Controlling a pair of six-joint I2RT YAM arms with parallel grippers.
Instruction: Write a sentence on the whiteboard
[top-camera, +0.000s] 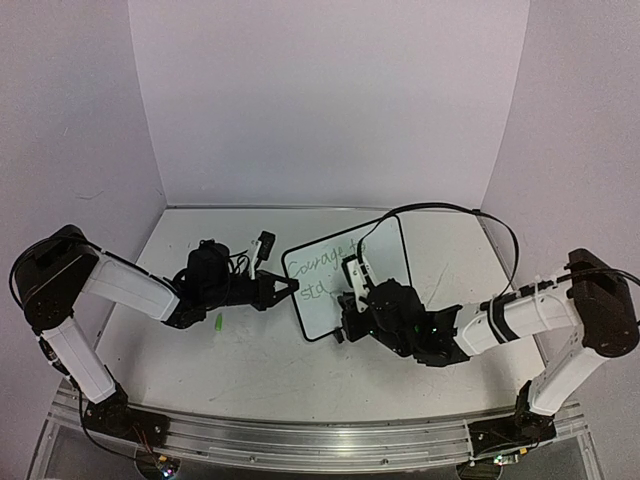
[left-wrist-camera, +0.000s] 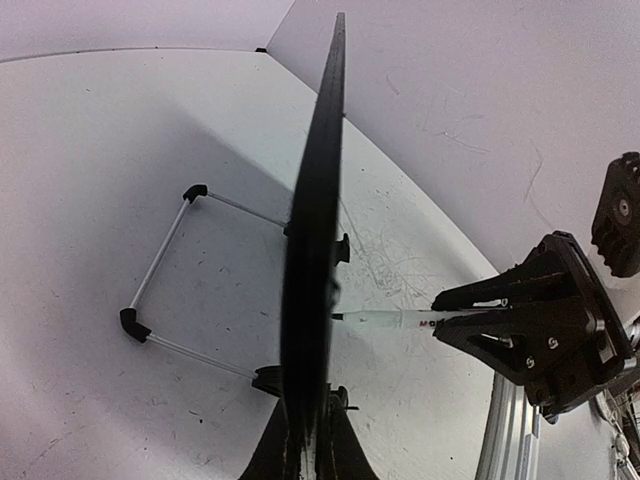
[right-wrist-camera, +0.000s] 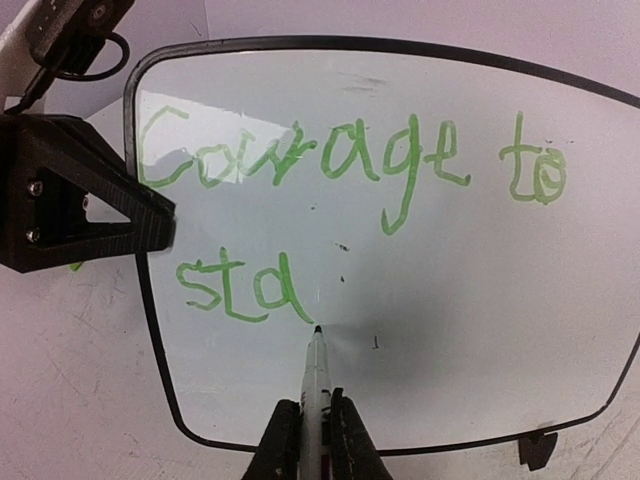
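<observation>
We see left gripper (top-camera: 288, 287) clamped on whiteboard (right-wrist-camera: 470, 300) edge, board upright mid table (top-camera: 250, 370). Right gripper (right-wrist-camera: 308, 432) pinches marker (right-wrist-camera: 317, 370), tip on board after "sta" of sentence (right-wrist-camera: 340, 165).

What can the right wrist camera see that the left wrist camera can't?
Only the right wrist view shows the sentence: green words, "Courage to" and then "sta", on the front of the whiteboard. Only the left wrist view shows the wire stand behind the board, which from there looks like just a thin black edge. Both views show the whiteboard and the marker, with its tip at the board.
</observation>
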